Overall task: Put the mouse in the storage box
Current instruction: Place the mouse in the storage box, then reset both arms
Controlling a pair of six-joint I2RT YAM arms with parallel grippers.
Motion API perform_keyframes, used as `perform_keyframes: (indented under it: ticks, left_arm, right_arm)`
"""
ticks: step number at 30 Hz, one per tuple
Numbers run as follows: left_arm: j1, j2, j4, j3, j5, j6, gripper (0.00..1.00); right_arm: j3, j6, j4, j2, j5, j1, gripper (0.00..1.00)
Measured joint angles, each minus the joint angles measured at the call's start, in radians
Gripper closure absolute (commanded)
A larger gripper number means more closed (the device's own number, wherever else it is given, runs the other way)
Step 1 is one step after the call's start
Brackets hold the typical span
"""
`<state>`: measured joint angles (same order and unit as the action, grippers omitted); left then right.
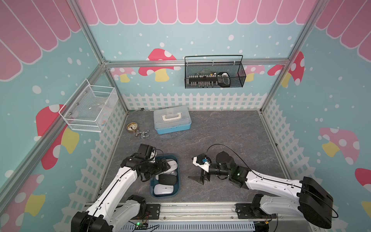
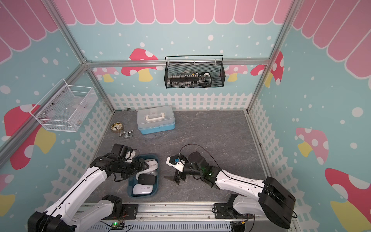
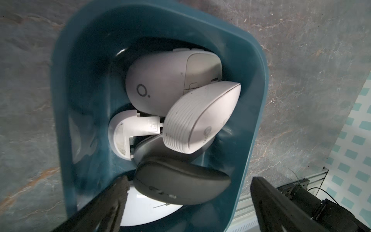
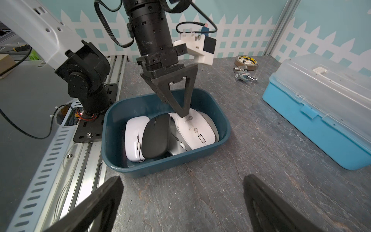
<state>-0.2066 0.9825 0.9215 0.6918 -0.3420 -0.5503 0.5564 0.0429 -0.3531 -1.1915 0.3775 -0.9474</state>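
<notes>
The dark teal storage box (image 1: 165,195) (image 2: 143,196) sits on the grey table near the front left. Several mice lie in it: a white mouse (image 1: 163,189) at the near end, a black mouse (image 1: 167,179) in the middle, and a white mouse (image 4: 192,128) at the far end, leaning on a grey one (image 4: 176,147). My left gripper (image 1: 167,163) (image 3: 190,180) hangs open over the box's far end, holding nothing. One of its fingers (image 4: 176,96) reaches down beside the leaning white mouse (image 3: 200,116). My right gripper (image 1: 198,178) (image 4: 182,180) is open over bare table, right of the box (image 4: 160,166).
A light-blue case (image 1: 172,120) with a white handle stands at the back. A tape roll (image 1: 131,127) and a metal fitting (image 1: 143,133) lie at the back left. Wire baskets hang on the walls, one black (image 1: 214,73) and one white (image 1: 90,108). The arms' base rail (image 1: 190,209) borders the front.
</notes>
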Motion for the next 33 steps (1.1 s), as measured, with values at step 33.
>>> perform_keyframes:
  ticks: [33]
  left_arm:
    - [-0.064, -0.12, -0.299, 0.037, 0.007, -0.114, 0.14]
  right_arm:
    - [0.014, -0.042, 0.041, 0.054, -0.509, 0.001, 0.01]
